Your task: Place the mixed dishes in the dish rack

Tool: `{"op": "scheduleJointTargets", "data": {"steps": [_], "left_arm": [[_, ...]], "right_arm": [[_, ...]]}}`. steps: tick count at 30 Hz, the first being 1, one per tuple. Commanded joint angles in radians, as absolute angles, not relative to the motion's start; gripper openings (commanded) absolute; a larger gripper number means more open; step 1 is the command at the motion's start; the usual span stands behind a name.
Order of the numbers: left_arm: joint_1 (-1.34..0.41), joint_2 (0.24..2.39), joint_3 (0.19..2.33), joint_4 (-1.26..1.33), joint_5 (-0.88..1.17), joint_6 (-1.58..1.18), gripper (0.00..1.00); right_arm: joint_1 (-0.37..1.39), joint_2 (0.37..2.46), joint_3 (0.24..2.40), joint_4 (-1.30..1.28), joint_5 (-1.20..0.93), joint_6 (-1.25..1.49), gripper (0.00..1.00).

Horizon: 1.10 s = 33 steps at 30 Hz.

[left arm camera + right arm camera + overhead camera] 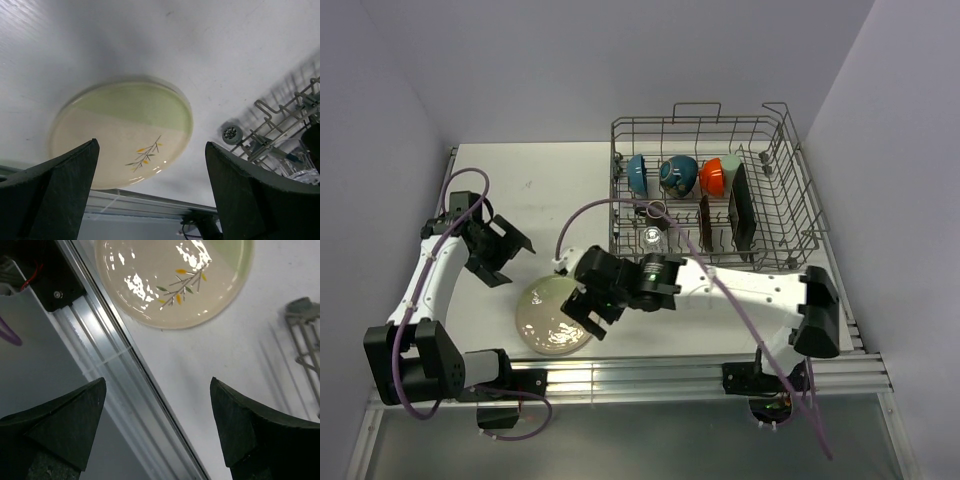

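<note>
A cream round plate (552,315) with a pale green band and a leaf sprig lies flat on the white table by the near edge. It also shows in the left wrist view (122,132) and the right wrist view (172,277). My right gripper (584,312) is open and empty, just above the plate's right rim and the table's edge (157,425). My left gripper (510,260) is open and empty, up and left of the plate (150,190). The grey wire dish rack (775,180) holds a blue bowl (637,173), a dark bowl (678,175), an orange bowl (713,176), black square plates (741,215) and a clear glass (651,238).
An aluminium rail (700,368) runs along the table's near edge, also in the right wrist view (125,390). The rack's wheeled corner (230,133) stands right of the plate. Walls close in on the left, the back and the right.
</note>
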<state>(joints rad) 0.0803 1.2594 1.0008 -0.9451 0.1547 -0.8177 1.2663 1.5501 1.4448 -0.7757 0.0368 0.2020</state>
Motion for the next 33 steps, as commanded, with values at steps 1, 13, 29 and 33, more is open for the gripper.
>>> {"op": "scheduleJointTargets", "data": {"steps": [1,13,29,33], "left_arm": [[0.084,1.235,1.005,-0.928,0.229,-0.931,0.94],[0.133,1.206,0.977,-1.103,0.213,-1.077,0.99],[0.199,1.302,1.046,-1.213,0.163,-1.063,0.99],[0.199,1.292,1.034,-1.224,0.147,-1.074,0.99]], "right_arm": [[1.287,1.621,1.414,-0.567,0.049,0.109,0.9],[1.321,1.969,1.506,-0.367,-0.064,-0.063,0.7],[1.404,1.979,1.431,-0.275,-0.052,-0.045,0.62],[1.407,2.011,1.402,-0.256,-0.048,-0.031,0.56]]}}
